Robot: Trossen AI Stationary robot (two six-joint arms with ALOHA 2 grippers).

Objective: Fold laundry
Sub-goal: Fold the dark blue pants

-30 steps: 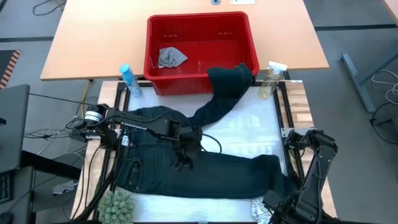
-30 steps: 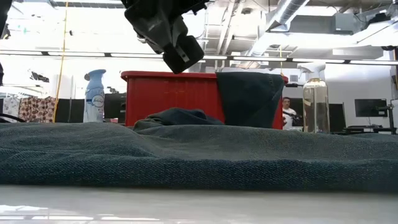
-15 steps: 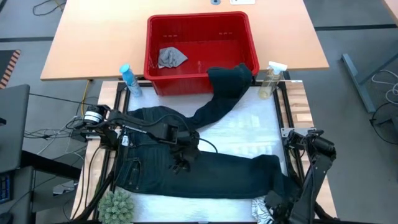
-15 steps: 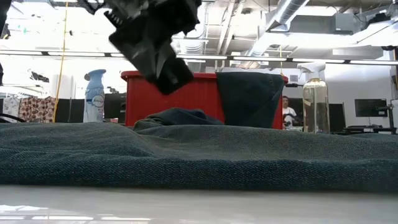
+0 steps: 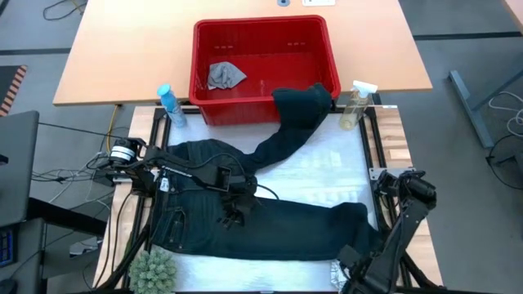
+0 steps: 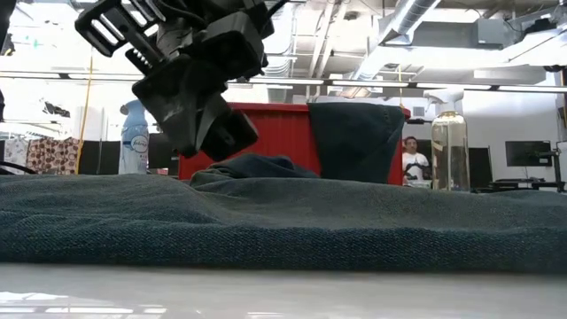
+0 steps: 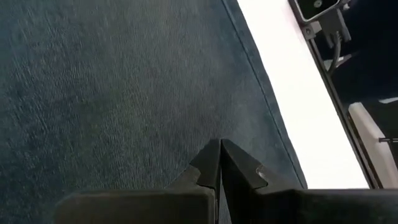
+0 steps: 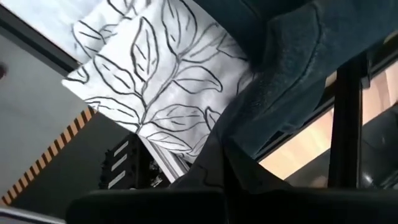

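Note:
Dark denim jeans (image 5: 270,216) lie spread across the white table top. One leg (image 5: 302,102) runs to the far side, and its end hangs over the rim of the red basket (image 5: 204,73). A small grey cloth (image 5: 225,75) lies inside the basket. My left gripper (image 6: 232,142) is shut and slants down just above the jeans' middle (image 7: 124,93), clear of the denim. My right gripper (image 8: 214,165) is shut at the near right corner. It is beside the other leg's end (image 8: 286,68), which overhangs the table edge next to the leaf-print cloth (image 8: 155,81). My right gripper's shut fingers come from above at the edge of the jeans' leg end (image 8: 249,134), where it droops over the table's near right corner. I cannot tell whether they touch or hold any denim.
A blue bottle (image 5: 169,104) and a clear spray bottle (image 5: 355,104) stand at the far corners beside the basket. A green tuft (image 5: 154,269) sits at the near left corner. In the low view a person (image 6: 410,159) shows far behind the table.
My left gripper has come down toward the jeans and a little toward the near left, staying shut. My right arm has sunk slightly at the near right corner. The jeans have not moved.

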